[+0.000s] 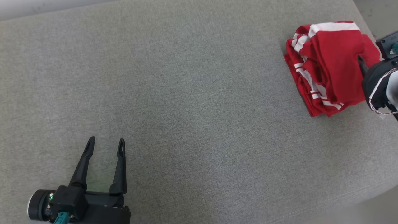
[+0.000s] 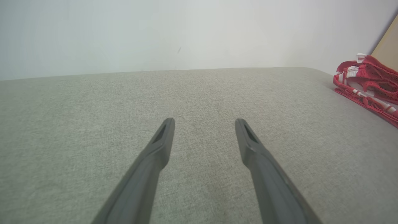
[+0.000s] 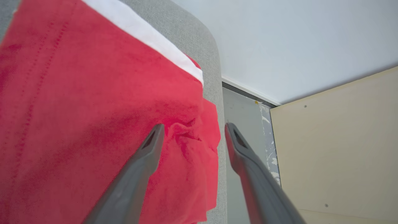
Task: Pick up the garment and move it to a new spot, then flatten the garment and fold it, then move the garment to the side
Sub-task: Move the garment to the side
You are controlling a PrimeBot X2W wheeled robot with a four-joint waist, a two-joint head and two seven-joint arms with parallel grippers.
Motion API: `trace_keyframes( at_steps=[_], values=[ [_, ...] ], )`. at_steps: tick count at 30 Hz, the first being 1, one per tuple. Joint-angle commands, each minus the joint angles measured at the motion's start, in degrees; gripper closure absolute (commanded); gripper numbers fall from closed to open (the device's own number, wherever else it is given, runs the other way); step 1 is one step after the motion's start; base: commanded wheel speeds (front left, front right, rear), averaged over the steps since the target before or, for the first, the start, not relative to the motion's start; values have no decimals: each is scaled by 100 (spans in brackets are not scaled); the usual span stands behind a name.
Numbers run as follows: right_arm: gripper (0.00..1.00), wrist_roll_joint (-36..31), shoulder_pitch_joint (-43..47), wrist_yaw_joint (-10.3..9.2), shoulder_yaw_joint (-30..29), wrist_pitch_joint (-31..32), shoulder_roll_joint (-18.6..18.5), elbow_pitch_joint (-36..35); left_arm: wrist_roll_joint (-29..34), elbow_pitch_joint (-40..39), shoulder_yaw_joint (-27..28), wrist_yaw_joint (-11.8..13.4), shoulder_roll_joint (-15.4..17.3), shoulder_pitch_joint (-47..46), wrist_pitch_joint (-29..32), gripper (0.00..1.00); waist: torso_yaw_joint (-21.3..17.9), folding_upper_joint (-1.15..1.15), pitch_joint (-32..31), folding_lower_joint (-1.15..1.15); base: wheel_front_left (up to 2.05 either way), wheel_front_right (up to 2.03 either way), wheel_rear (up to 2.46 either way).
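The garment [image 1: 329, 65] is red with white stripes and lies folded in a thick bundle at the far right of the grey cushioned surface [image 1: 186, 109]. My right gripper [image 3: 194, 127] stands open right over the garment's [image 3: 93, 109] edge, where a small crumpled bit of red cloth lies between its fingers, ungripped. In the head view one of its fingertips [image 1: 361, 63] rests against the bundle's right side. My left gripper [image 1: 106, 141] is open at the lower left, far from the garment, with nothing between its fingers. From the left wrist, that gripper [image 2: 204, 121] hovers over bare fabric, and the garment [image 2: 367, 81] lies at the far right.
The cushioned surface ends in a rounded edge [image 3: 214, 77] just past the garment, with grey floor [image 3: 245, 130] and a beige panel [image 3: 335, 149] beyond. A pale wall [image 2: 186, 31] runs behind the surface.
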Motion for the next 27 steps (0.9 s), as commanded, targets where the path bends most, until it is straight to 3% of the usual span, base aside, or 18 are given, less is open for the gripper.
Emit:
trace_keyframes(
  at_steps=[1, 9, 15, 19, 27],
  values=[
    [0, 22, 47, -19, -107, -149, 76, 48, -44, 9, 18, 2, -8, -41, 0, 0, 35, -1, -131, 0, 0, 0, 0],
    [0, 595, 740, -19, -816, -1315, 581, -137, -353, 232, 256, 111, -115, 297, 0, 0, 137, -1, -1037, 0, 0, 0, 0],
    [0, 846, 1778, -19, -1442, -1423, 648, -1675, -592, 390, 544, 203, -153, 583, 0, 0, 250, -1, -1743, 0, 0, 0, 0],
    [0, 602, 2680, -19, -2105, -1424, 722, -2773, -666, 474, 671, 257, -168, 754, 0, 0, 337, -1, -2067, 0, 0, 0, 0],
    [0, -219, 4740, -19, -3795, -1425, 1411, -4438, -521, 715, 579, 174, -175, 806, -1, 0, 806, -1, -2455, 0, 0, 0, 0]
  ],
)
